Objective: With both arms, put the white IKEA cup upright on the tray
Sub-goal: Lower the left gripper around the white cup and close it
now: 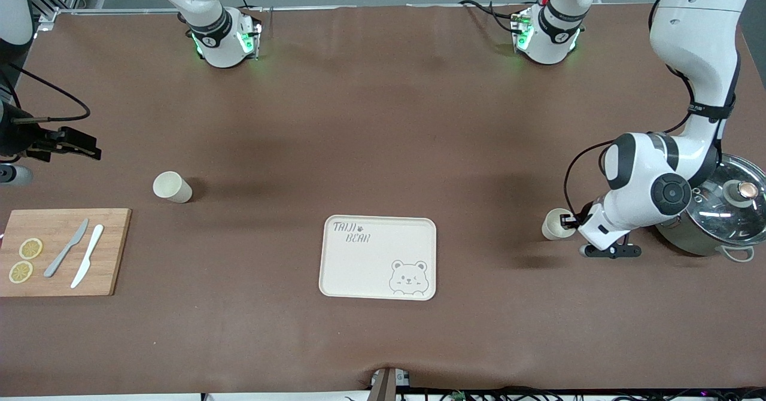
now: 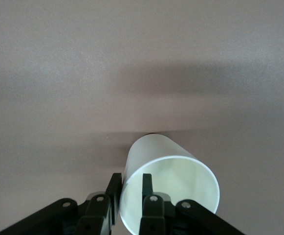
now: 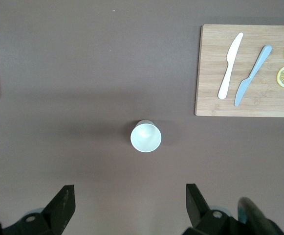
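At the left arm's end of the table, beside the pot (image 1: 721, 215):
Left gripper (image 1: 568, 222): fingers still closing on the rim wall of one white cup (image 2: 168, 188).
Right gripper (image 3: 129, 208): spread wide, over the other white cup (image 3: 145, 136), waiting.
Tray (image 1: 379, 258): mid-table, between both cups, bare.

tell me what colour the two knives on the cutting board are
One knife is white, the other knife pale grey-blue; the right wrist view shows them best.
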Robot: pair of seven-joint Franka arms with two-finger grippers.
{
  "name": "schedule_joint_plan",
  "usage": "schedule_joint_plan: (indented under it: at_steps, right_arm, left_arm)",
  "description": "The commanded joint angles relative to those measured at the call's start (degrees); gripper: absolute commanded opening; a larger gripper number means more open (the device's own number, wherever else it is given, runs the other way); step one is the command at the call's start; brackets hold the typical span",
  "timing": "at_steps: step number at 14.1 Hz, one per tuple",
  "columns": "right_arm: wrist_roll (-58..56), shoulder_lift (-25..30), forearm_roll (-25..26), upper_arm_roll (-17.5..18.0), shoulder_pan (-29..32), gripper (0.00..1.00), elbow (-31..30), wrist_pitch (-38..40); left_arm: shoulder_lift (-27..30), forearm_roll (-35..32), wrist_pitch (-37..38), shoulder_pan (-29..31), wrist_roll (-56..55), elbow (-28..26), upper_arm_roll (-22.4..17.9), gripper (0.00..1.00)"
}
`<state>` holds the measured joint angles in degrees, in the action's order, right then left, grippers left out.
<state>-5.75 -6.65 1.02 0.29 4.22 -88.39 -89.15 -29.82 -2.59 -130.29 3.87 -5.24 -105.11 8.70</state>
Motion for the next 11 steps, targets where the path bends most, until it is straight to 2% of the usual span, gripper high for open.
schedule_joint_plan:
  at_steps: [1,2,11]
  right_arm:
    - [0.39,-0.47,0.83,0.68,0.7,1.0,0.68,0.29]
    - [0.39,-0.47,0.74,0.68,0.7,1.0,0.68,0.29]
    - [-0.05,-1.96,0.91,0.85,0.18,1.0,0.86,-3.66]
  left_arm:
    - [-0.24,-0.3,-0.32,-0.09,0.84,0.6,0.27,0.07]
    - [-0.24,-0.74,-0.23,-0.44,1.02,0.78,0.18,0.0]
    - [0.55,-0.14,0.12,-1.15,0.06,3.59,1.49,0.0]
